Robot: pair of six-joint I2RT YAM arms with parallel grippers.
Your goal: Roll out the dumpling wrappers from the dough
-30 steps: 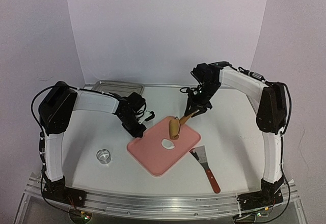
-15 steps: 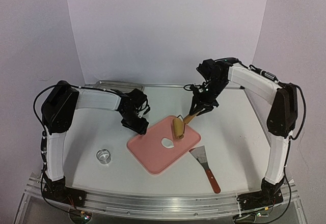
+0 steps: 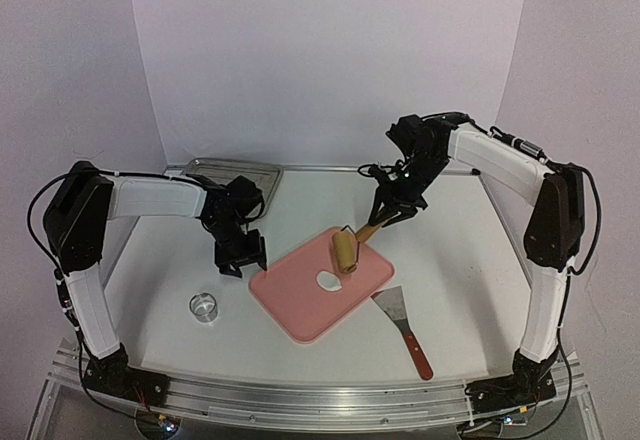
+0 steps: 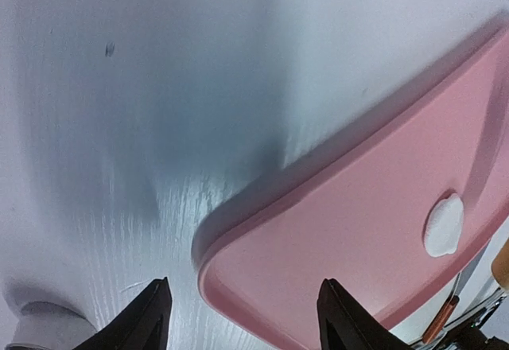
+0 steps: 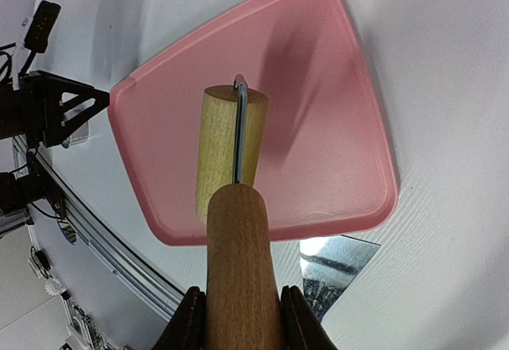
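Note:
A small white lump of dough (image 3: 328, 282), flattish with an uneven outline, lies on the pink cutting board (image 3: 300, 305). In the left wrist view the dough (image 4: 443, 224) sits far across the board (image 4: 358, 231). My right gripper (image 3: 386, 216) is shut on the wooden roller's handle (image 5: 238, 270). The roller's drum (image 3: 344, 252) rests on the board's far part, just behind the dough. My left gripper (image 3: 240, 258) hovers open just left of the board's left corner, with nothing between its fingers (image 4: 151, 318). No dumpling wrappers show in any view.
A small clear glass cup (image 3: 205, 307) stands on the table at the front left. A scraper (image 3: 405, 332) with a red-brown handle lies to the right of the board. A metal tray (image 3: 232, 172) sits at the back left.
My left gripper has opened and drawn back leftwards off the board's left corner. The right arm has shifted a little to the right with the roller, still on the board.

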